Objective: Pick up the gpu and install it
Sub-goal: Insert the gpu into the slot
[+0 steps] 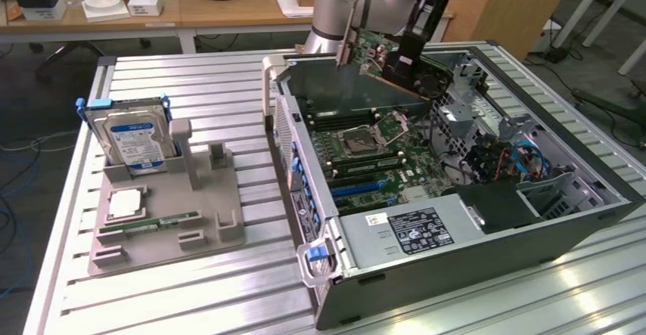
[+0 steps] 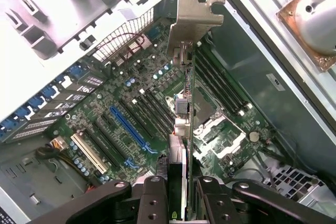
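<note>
Wrist view: claw (image 2: 178,198) tight on the gpu (image 2: 181,106); edge-on above the motherboard (image 2: 131,114)

My arm (image 1: 338,6) rises at the far end of the open computer case (image 1: 485,259), the wrist leaning in over its rim. My gripper (image 2: 177,182) hangs above the case's interior and points down into it. Both fingers (image 2: 152,198) are clamped against the gpu (image 2: 181,103), which sits edge-on between them.
</note>
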